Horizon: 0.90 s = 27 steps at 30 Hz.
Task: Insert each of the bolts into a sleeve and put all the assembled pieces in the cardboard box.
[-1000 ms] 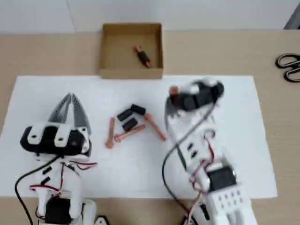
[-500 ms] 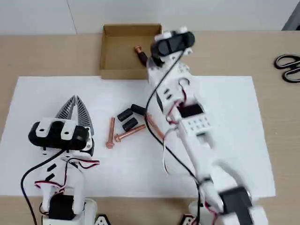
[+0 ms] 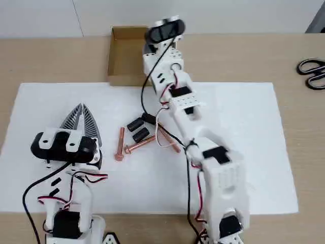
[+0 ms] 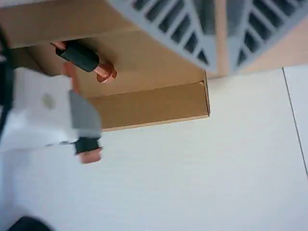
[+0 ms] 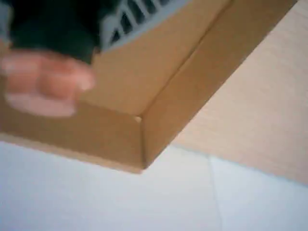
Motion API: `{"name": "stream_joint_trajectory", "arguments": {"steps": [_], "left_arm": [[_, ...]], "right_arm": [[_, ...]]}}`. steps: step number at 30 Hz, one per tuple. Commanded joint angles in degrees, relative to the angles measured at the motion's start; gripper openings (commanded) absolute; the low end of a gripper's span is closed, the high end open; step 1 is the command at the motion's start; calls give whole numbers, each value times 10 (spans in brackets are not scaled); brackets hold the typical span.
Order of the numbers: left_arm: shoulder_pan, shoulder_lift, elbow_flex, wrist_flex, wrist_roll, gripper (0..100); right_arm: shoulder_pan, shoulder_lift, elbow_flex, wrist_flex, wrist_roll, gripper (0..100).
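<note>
My right arm (image 3: 172, 96) stretches across the white paper to the cardboard box (image 3: 124, 58). Its gripper (image 5: 91, 24) is shut on an assembled piece (image 5: 45, 82), a copper bolt in a black sleeve, held over the box by its far wall. From the left wrist, that held piece (image 4: 86, 151) hangs in front of the box wall (image 4: 154, 106), and another assembled piece (image 4: 83, 57) lies inside. Three loose bolts (image 3: 139, 145) and three black sleeves (image 3: 140, 134) lie mid-paper. My left gripper (image 3: 79, 116) is shut and holds nothing, left of them.
The white paper sheet (image 3: 244, 117) covers the middle of the wooden table. Scissors (image 3: 312, 71) lie at the far right edge. The right arm's links and cables pass over the loose bolts and sleeves.
The right arm has swung from above the paper to the box, carrying the assembled piece, and now sits further left over it. The left arm barely shifted.
</note>
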Motion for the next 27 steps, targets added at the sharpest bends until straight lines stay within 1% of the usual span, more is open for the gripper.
{"name": "stream_joint_trajectory", "arguments": {"steps": [1, 3, 7, 13, 16, 18, 24, 27], "left_arm": [[-4, -6, -14, -6, 2, 5], [-4, -6, -14, -6, 2, 5], [-4, -6, -13, -6, 2, 5], [-4, -6, -13, -6, 2, 5], [-4, -6, -13, -6, 2, 5], [-4, -6, -13, -6, 2, 5], [-4, -6, -13, -6, 2, 5], [-4, -6, -14, -6, 2, 5]], "right_arm": [[-7, 58, -142, -18, -1, 3], [-10, 97, -191, 7, 0, 3], [-15, 168, -305, 105, -2, 3], [-17, 280, -457, 133, 3, 4], [-24, 313, -512, 223, 35, 5], [-24, 328, -541, 267, 45, 5], [-24, 349, -583, 289, 48, 5], [-27, 348, -585, 323, 48, 7]]}}
